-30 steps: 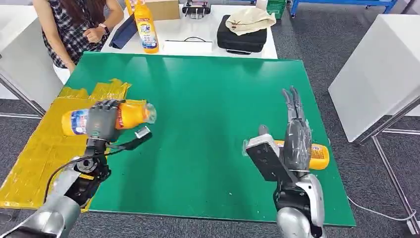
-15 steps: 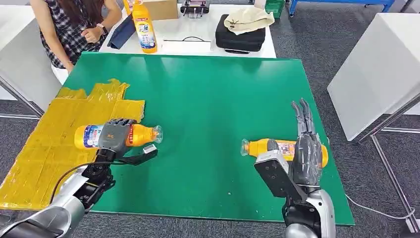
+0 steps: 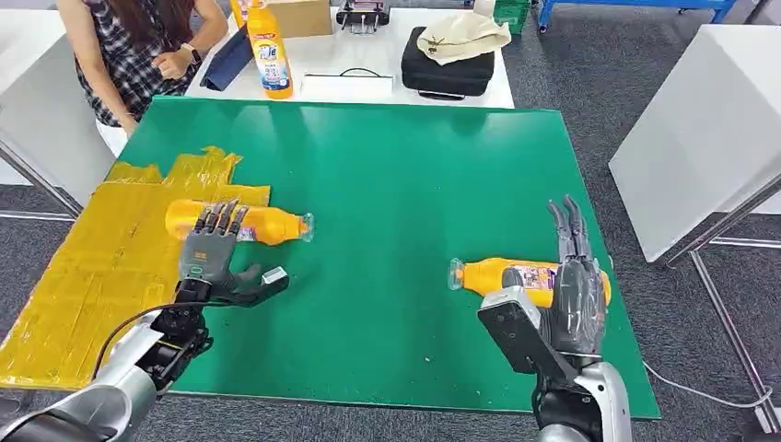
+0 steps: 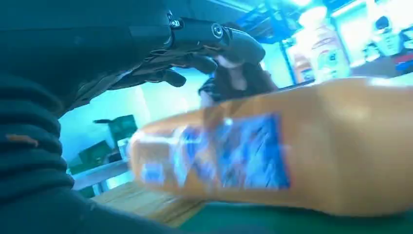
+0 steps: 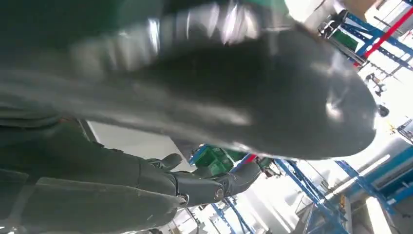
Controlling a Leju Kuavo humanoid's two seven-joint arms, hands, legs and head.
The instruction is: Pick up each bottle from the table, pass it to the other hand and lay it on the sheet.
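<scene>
A: Left side, state?
B: My left robot hand [image 3: 210, 256] is released, fingers spread, just at 6 o'clock of the orange bottle [image 3: 241, 222]. That bottle lies on its side across the yellow sheet's [image 3: 87, 276] edge, cap over the green table [image 3: 396, 166].
A: Right side?
B: My right robot hand [image 3: 577, 285] is released, fingers straight, beside the second bottle [image 3: 507, 275] lying at 4 o'clock on the table.

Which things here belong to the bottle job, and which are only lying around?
Part of the job:
- orange bottle lying half on the yellow sheet, by the open left robot hand
- second orange bottle on the green table, by the open right robot hand

Lying about:
- upright detergent bottle
- black bag
- beige cloth
</scene>
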